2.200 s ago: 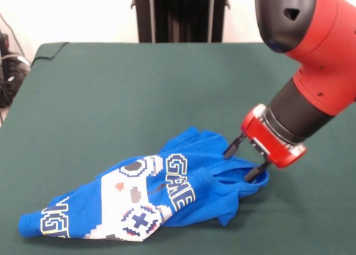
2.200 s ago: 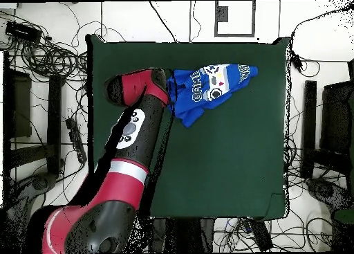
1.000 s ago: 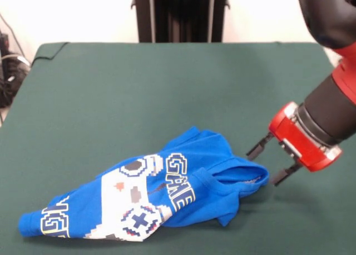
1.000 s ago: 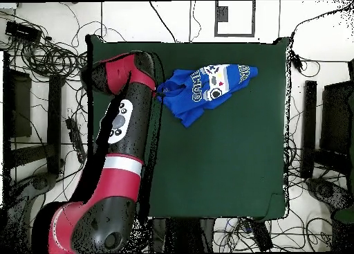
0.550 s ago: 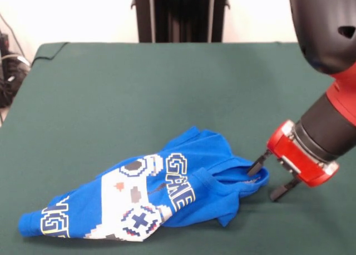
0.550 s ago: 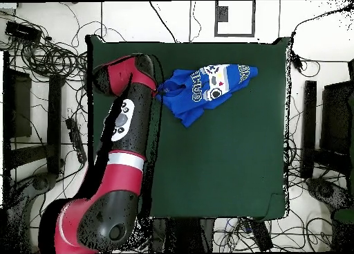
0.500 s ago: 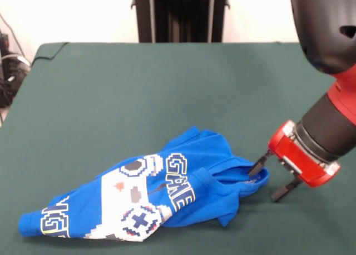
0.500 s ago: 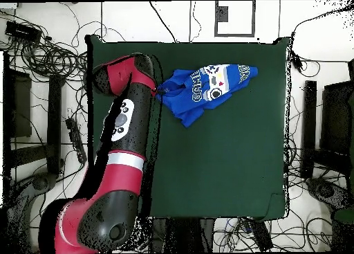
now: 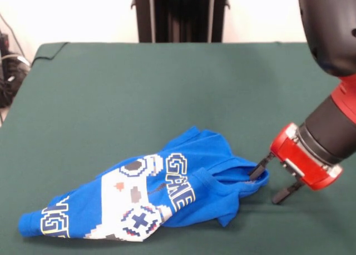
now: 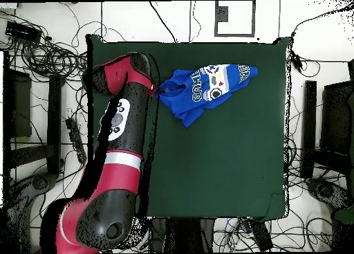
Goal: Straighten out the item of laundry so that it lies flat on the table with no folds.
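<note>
The blue T-shirt (image 9: 161, 191) lies bunched and folded on the green table (image 9: 139, 88), near the front edge, with its controller print and pixel lettering facing up. It also shows in the overhead view (image 10: 204, 88) near the table's far edge. My gripper (image 9: 268, 184) is open at the shirt's right end, low over the table. One fingertip (image 9: 257, 171) touches the folded blue edge; the other (image 9: 280, 195) stands on bare felt to the right. In the overhead view the gripper is hidden under the arm.
The arm (image 10: 121, 127) runs along the table's left side in the overhead view. The black pedestal (image 9: 181, 13) stands at the table's far side. Cables (image 10: 48, 54) lie on the floor around the table.
The gripper was open at the shirt's right end, drew back to the right, then came down again to that edge, still open. The shirt has barely moved.
</note>
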